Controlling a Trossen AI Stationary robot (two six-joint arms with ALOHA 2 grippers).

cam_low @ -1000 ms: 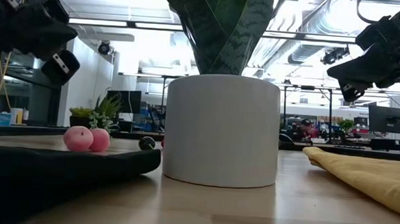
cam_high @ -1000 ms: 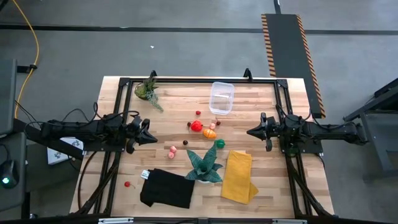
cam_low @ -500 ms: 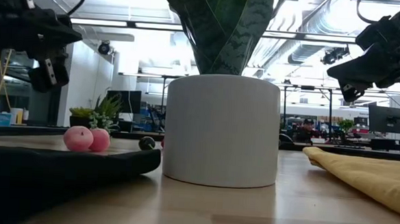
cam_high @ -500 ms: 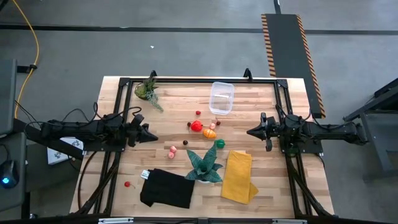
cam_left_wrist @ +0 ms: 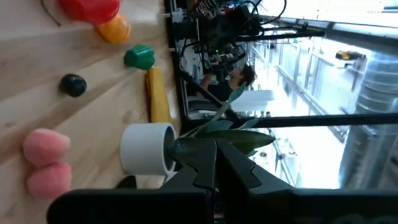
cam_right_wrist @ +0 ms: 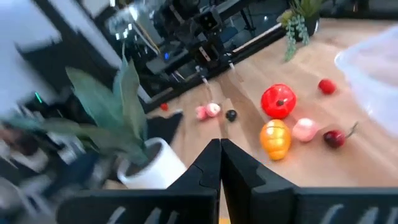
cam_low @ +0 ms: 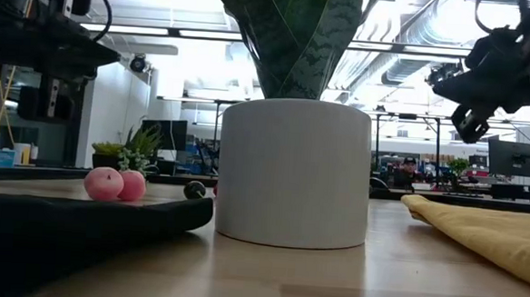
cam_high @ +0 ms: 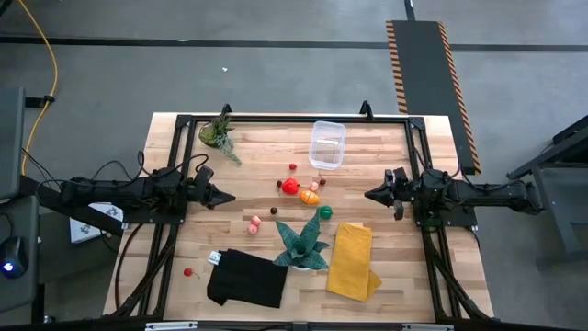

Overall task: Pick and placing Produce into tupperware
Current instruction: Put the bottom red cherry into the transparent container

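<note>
The tupperware, a clear tub, stands on the table's far middle. The produce lies loose on the wood near it: a red piece, an orange one, a green one, a pink pair, a dark ball, and a small red one at the near left. My left gripper hovers level at the left, shut and holding nothing, pointing at the produce. My right gripper hovers level at the right, likewise shut with nothing in it. Both hang clear above the table.
A teal spiky plant in a white pot stands near the middle front. A folded yellow cloth lies to its right and a black cloth to its left. A small leafy potted plant stands at the far left. Black frame rails border the table.
My left gripper has rolled about the line it points along, staying in place and shut. My right gripper has rolled a little the same way, also staying in place. No object has moved.
</note>
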